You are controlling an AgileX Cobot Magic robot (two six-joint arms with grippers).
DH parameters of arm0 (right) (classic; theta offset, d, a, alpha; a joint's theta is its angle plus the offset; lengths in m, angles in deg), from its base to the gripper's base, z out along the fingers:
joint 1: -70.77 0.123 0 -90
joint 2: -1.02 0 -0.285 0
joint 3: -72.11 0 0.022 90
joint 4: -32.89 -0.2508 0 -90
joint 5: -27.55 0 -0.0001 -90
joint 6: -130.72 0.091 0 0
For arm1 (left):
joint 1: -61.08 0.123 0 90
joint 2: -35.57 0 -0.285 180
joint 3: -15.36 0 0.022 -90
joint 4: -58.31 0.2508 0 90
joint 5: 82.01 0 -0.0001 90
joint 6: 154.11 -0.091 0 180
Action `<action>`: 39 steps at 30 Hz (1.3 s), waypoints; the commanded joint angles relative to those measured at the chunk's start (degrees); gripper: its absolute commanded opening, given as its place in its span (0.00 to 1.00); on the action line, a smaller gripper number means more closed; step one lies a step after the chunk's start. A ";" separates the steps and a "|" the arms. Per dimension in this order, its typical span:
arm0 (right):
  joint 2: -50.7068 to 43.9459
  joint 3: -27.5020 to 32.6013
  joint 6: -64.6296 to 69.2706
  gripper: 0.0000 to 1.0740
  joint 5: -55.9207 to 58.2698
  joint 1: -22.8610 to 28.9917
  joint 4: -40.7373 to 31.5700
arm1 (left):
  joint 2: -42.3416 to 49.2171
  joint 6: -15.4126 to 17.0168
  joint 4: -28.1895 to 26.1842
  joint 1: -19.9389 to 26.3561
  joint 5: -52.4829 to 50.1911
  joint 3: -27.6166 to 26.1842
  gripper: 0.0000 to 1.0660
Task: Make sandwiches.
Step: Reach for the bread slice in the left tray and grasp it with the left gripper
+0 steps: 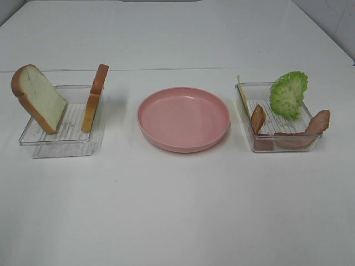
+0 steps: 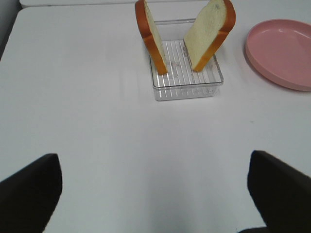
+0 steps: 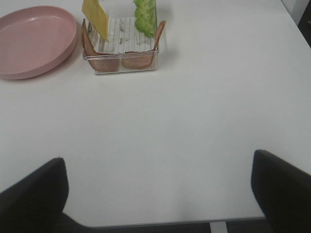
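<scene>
Plain white tabletop [image 1: 177,221], nothing stacked yet. My left gripper [image 2: 155,194] is spread wide and empty. The two white bread slices with tan-orange crust [image 2: 209,34] stand on edge in the clear ribbed plastic tray [image 2: 187,92] straight ahead of it, well apart, so I'd say that arm's the nearer one. The round pink plate [image 1: 183,119] sits off toward my right gripper [image 3: 158,194], also wide and empty.

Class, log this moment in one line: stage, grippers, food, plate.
stage: not started; left gripper: open, empty; right gripper: open, empty; bread slices: left tray; lettuce, bacon, cheese: right tray; plate: bare
</scene>
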 commanded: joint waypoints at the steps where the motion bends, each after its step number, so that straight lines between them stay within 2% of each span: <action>1: -0.11 0.23 -0.34 0.92 -0.29 -0.29 0.34 | -15.87 0.57 -2.46 -0.34 0.74 -8.08 0.90; 2: -0.11 0.23 -0.34 0.92 -0.29 -0.29 0.34 | -22.86 -0.86 -3.84 -0.34 2.41 -12.89 0.90; 3: -0.11 0.23 -0.34 0.92 -0.29 -0.29 0.34 | -22.86 -0.86 -3.84 -0.34 2.41 -12.89 0.90; 5: -0.11 0.23 -0.34 0.92 -0.29 -0.29 0.34 | -32.77 -1.09 -5.33 -0.34 4.13 -19.48 0.90; 8: -0.11 0.23 -0.34 0.92 -0.29 -0.29 0.34 | -35.98 -1.09 -5.67 -0.34 4.24 -21.66 0.90; 10: -0.11 0.23 -0.34 0.92 -0.29 -0.29 0.34 | -43.60 -1.09 -6.19 -0.34 4.01 -27.44 0.89; 11: -0.11 0.23 -0.34 0.92 -0.29 -0.29 0.34 | -43.60 -1.09 -6.19 -0.34 4.01 -27.44 0.89; 13: -0.11 0.23 -0.34 0.92 -0.29 -0.29 0.34 | -51.91 -1.09 -5.04 -0.34 3.84 -34.72 0.89; 16: -0.11 0.23 -0.34 0.92 -0.29 -0.29 0.34 | -53.86 -1.09 -4.70 -0.34 4.13 -36.15 0.89; 18: -0.11 0.23 -0.34 0.92 -0.29 -0.29 0.34 | -60.50 -0.63 -4.41 -0.06 7.16 -42.69 0.89; 21: -0.11 0.23 -0.34 0.92 -0.29 -0.29 0.34 | -64.86 -0.63 -4.18 0.17 8.19 -45.61 0.89; 24: -0.11 0.23 -0.34 0.92 -0.29 -0.29 0.34 | -66.18 -0.63 -4.01 0.17 8.08 -46.12 0.89; 26: -0.11 0.23 -0.34 0.92 -0.29 -0.29 0.34 | -71.22 -0.46 -3.61 0.63 7.56 -47.56 0.89; 28: -0.11 0.23 -0.34 0.92 -0.29 -0.29 0.34 | -72.36 -0.46 -4.07 1.09 7.62 -47.78 0.89; 32: -0.11 0.23 -0.34 0.92 -0.29 -0.29 0.34 | -77.18 -2.18 -6.93 4.47 6.65 -47.78 0.89; 34: -0.11 0.23 -0.34 0.92 -0.29 -0.29 0.34 | -79.93 -4.24 -8.82 6.42 4.76 -47.78 0.88; 39: -0.11 0.23 -0.34 0.92 -0.29 -0.29 0.34 | -83.42 -5.16 -9.68 7.28 1.03 -47.84 0.88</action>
